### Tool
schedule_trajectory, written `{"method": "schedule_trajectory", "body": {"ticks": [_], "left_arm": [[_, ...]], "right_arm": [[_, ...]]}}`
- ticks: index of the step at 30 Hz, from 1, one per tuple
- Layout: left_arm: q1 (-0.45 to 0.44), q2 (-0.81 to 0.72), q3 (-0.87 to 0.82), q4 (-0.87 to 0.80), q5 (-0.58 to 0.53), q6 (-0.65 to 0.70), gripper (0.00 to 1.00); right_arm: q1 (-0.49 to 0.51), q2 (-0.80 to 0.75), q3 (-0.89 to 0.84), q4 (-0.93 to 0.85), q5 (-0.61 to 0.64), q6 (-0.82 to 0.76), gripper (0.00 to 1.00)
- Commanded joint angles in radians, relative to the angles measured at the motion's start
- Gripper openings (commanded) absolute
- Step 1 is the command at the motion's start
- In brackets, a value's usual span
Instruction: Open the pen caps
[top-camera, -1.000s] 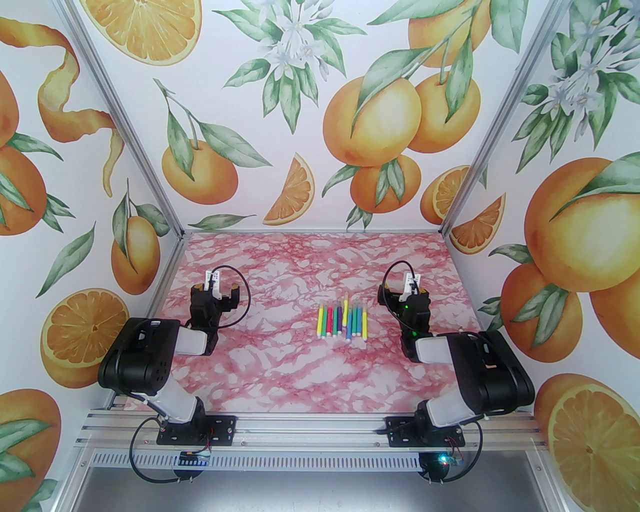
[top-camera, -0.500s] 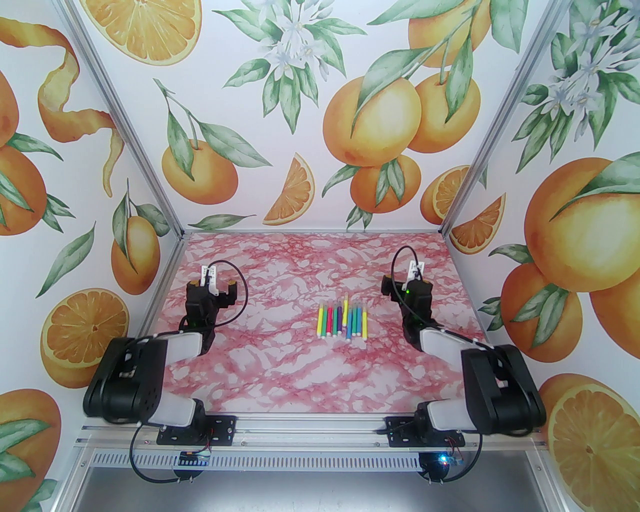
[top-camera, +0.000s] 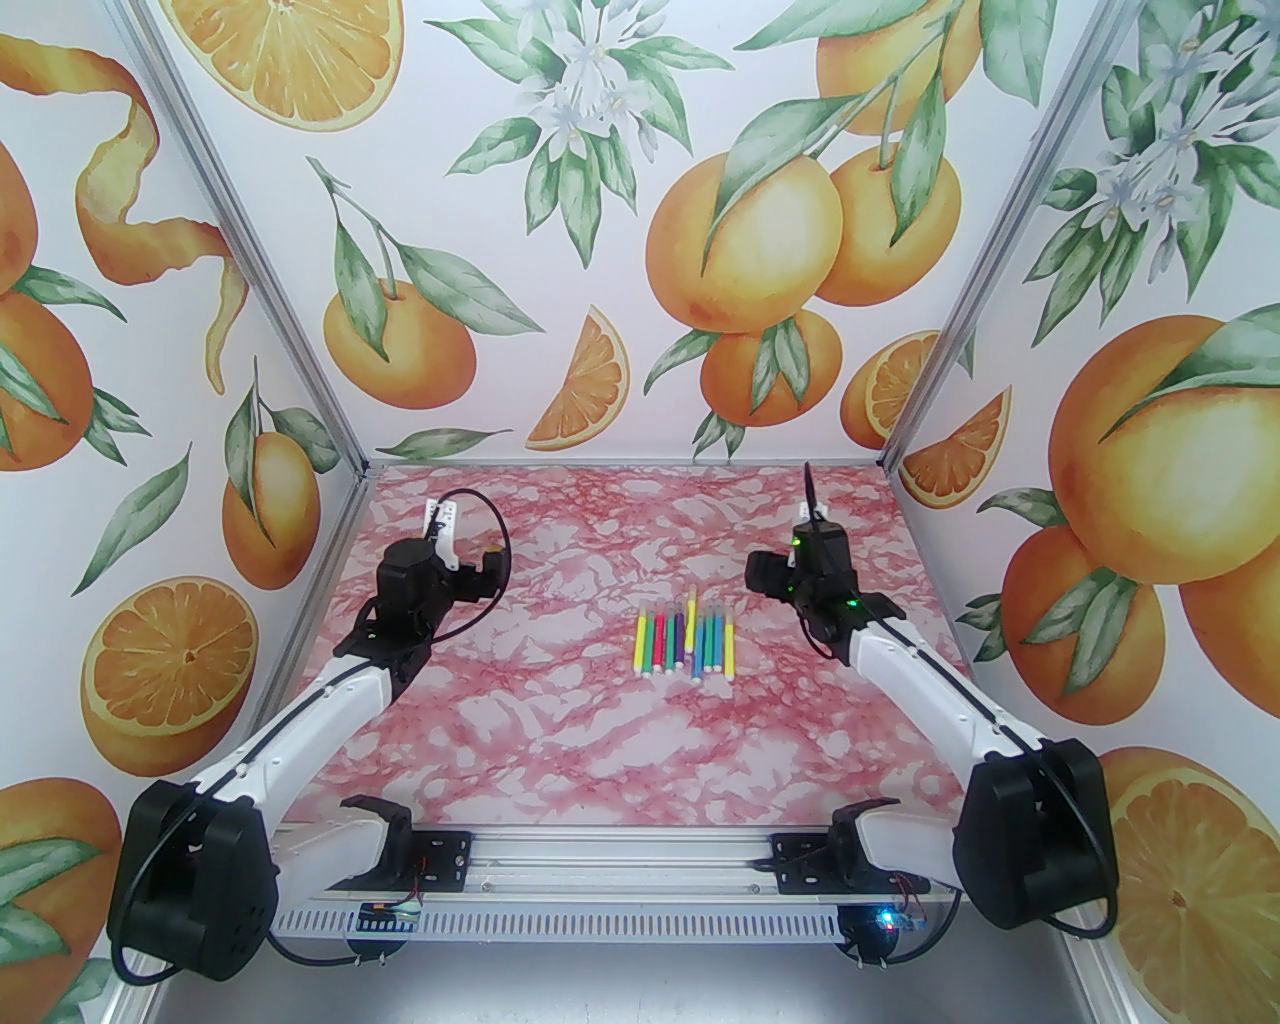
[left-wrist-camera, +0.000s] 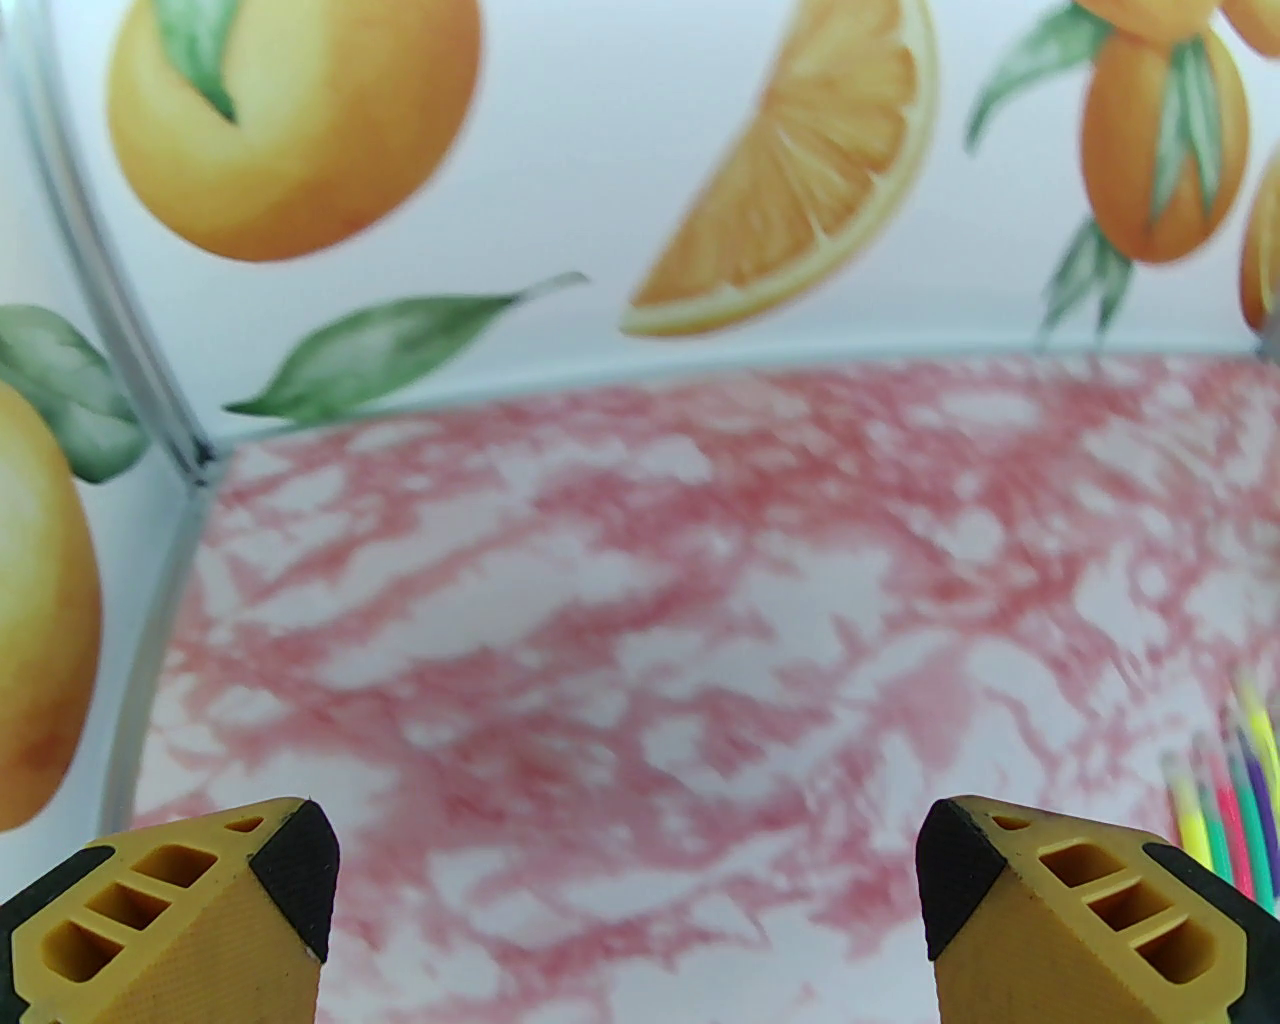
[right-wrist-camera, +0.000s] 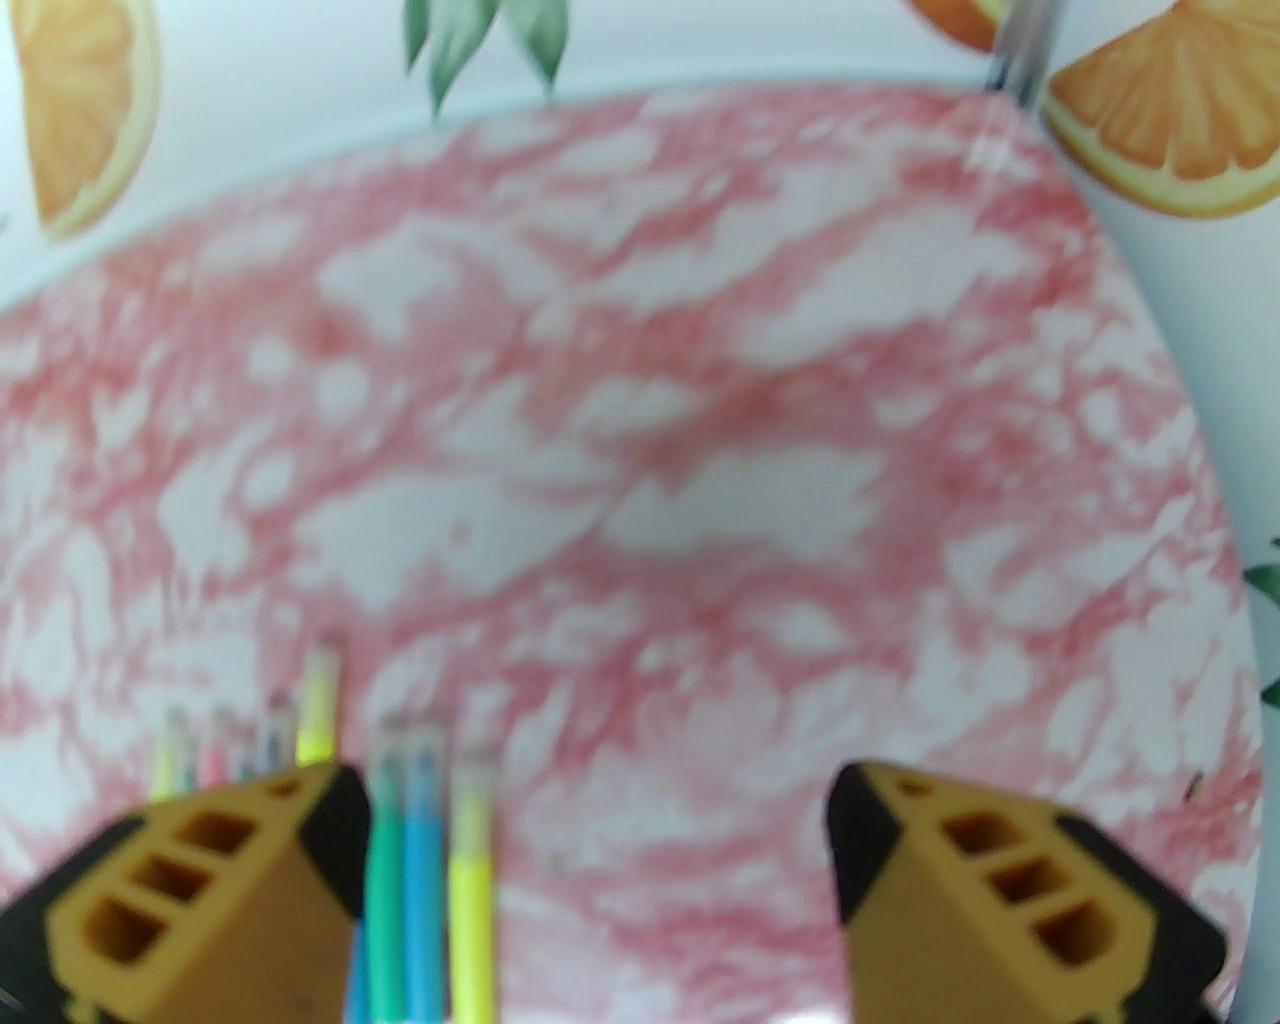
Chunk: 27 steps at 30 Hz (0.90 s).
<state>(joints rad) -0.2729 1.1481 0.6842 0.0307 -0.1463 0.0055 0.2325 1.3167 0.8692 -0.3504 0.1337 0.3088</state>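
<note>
Yellow left jaws wide apart, right jaws apart near pens (top-camera: 685, 640), empty

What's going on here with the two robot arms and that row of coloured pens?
Two robot arms are setting up to uncap the pens, which lie side by side in a row on the table. Nothing is held yet. The right gripper hovers open near the row's right end; the left gripper, also open, hangs over bare table to the row's left. The pen caps appear still on.
</note>
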Motion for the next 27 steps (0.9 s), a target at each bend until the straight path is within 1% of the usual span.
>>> {"method": "schedule_trajectory", "body": {"ticks": [1, 5, 9, 12, 17, 27], "left_arm": [[-0.041, -0.042, 0.048, -0.163, 0.04, -0.016, 1.0], [-0.063, -0.056, 0.059, -0.203, 0.05, -0.042, 1.0], [-0.074, -0.074, 0.062, -0.233, 0.099, -0.017, 1.0], [-0.08, -0.082, 0.057, -0.232, 0.103, -0.015, 1.0], [-0.083, -0.08, 0.063, -0.242, 0.101, -0.016, 1.0], [-0.084, -0.086, 0.06, -0.247, 0.085, -0.016, 1.0]], "right_arm": [[0.02, 0.016, 0.027, -0.159, -0.046, 0.035, 0.73], [0.04, 0.024, 0.02, -0.205, -0.072, 0.041, 0.68], [0.053, 0.04, 0.013, -0.227, -0.097, 0.041, 0.64], [0.061, 0.071, 0.013, -0.237, -0.127, 0.046, 0.59], [0.085, 0.133, 0.016, -0.248, -0.134, 0.046, 0.54], [0.096, 0.199, 0.015, -0.213, -0.173, 0.049, 0.54]]}}
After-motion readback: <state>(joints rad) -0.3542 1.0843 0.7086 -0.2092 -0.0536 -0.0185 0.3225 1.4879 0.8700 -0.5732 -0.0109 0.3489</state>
